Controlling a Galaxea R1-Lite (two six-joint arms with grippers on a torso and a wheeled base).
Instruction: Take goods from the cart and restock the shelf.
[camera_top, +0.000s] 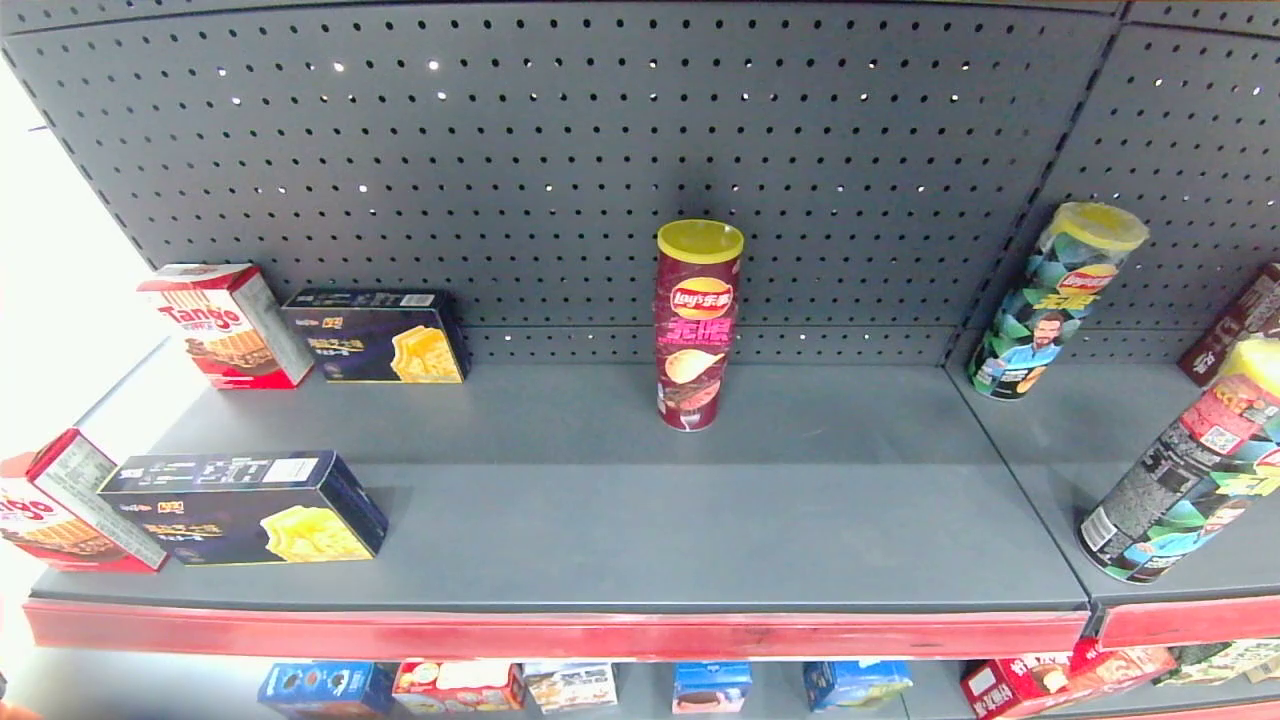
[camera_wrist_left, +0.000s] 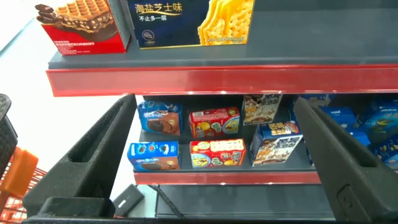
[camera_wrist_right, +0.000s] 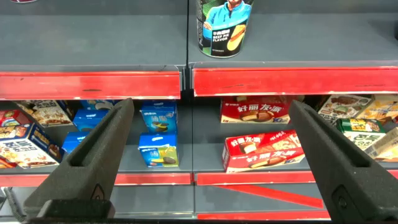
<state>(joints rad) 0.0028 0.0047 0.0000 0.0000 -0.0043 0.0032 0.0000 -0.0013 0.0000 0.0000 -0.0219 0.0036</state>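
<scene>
A grey shelf (camera_top: 600, 520) with a red front lip carries a dark red chip can (camera_top: 696, 325) with a yellow lid, upright near the back middle. At its left stand two red wafer boxes (camera_top: 225, 325) and two dark blue cracker boxes (camera_top: 250, 507). Green-patterned chip cans (camera_top: 1055, 300) stand on the adjoining shelf at the right, one nearer the front (camera_top: 1185, 480). My left gripper (camera_wrist_left: 214, 165) is open and holds nothing, facing the lower shelf below the red lip. My right gripper (camera_wrist_right: 211, 162) is open too, with nothing in it, below the green can (camera_wrist_right: 225, 28).
The lower shelf holds blue cookie boxes (camera_wrist_left: 154, 155), red boxes (camera_wrist_right: 264, 150) and other snack boxes. A black basket edge with an orange handle (camera_wrist_left: 18, 171) shows beside the left gripper. A perforated back panel (camera_top: 600, 150) closes the shelf behind.
</scene>
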